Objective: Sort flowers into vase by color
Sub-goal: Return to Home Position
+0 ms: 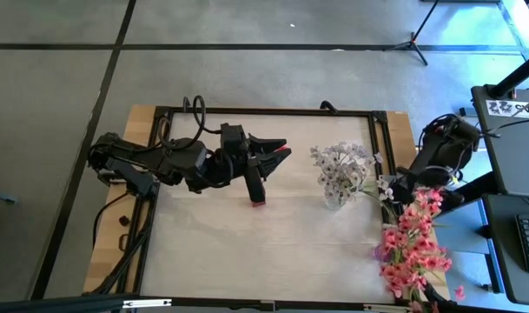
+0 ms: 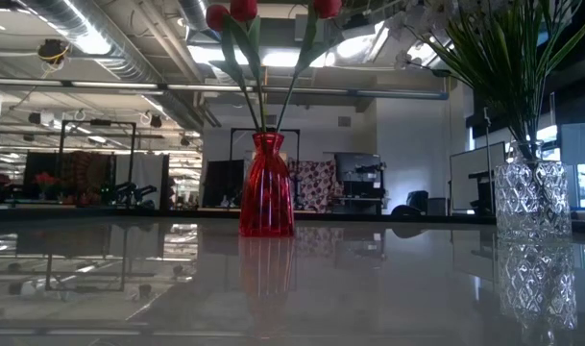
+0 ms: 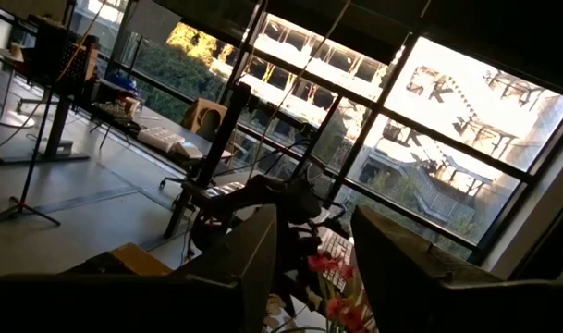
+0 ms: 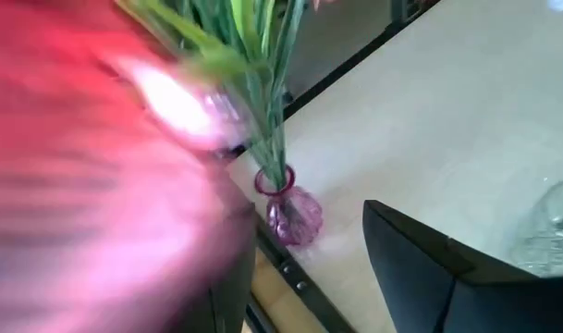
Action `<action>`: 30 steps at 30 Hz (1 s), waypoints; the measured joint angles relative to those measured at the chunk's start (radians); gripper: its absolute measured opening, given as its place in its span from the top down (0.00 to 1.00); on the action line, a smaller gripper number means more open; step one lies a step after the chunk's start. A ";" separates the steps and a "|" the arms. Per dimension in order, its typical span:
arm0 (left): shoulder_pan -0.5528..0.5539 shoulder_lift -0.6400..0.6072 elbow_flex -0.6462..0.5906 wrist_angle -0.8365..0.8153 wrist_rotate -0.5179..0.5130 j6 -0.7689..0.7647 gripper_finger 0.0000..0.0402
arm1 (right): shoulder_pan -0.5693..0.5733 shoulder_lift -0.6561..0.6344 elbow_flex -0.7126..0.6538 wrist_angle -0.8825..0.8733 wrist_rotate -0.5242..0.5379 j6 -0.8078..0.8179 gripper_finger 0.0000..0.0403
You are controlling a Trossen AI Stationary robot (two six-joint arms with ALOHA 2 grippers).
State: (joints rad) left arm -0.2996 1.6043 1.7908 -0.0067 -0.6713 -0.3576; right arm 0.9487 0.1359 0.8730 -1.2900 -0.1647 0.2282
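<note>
Left gripper (image 3: 315,231) released, empty, near table's far edge by red vase (image 2: 266,187); right gripper (image 4: 304,242) fingers apart, empty, at right edge; red tulips (image 2: 242,12) in red vase; white sprigs (image 1: 338,161) in clear vase (image 2: 530,197); pink sprays (image 1: 416,248) in pink vase (image 4: 295,217).

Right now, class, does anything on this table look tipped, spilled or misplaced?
Nothing tipped or spilled. Only the pink vase stands oddly close against the black frame at the right, its pink flowers spreading over it.
</note>
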 joint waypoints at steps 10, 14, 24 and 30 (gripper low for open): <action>0.000 0.000 0.000 0.000 0.000 0.000 0.65 | 0.000 -0.130 0.005 -0.024 0.067 0.061 0.50; 0.000 0.000 0.000 0.000 0.000 0.000 0.65 | 0.000 -0.130 0.056 -0.099 0.102 0.073 0.50; 0.005 0.000 0.000 0.006 0.003 0.023 0.65 | 0.000 -0.130 0.332 -0.131 0.329 0.068 0.50; 0.005 0.000 0.000 0.006 0.003 0.029 0.65 | 0.002 -0.130 0.438 -0.139 0.645 0.157 0.52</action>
State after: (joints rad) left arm -0.2947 1.6047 1.7912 -0.0002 -0.6681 -0.3290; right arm 0.9510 0.0059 1.3109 -1.4290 0.4799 0.3852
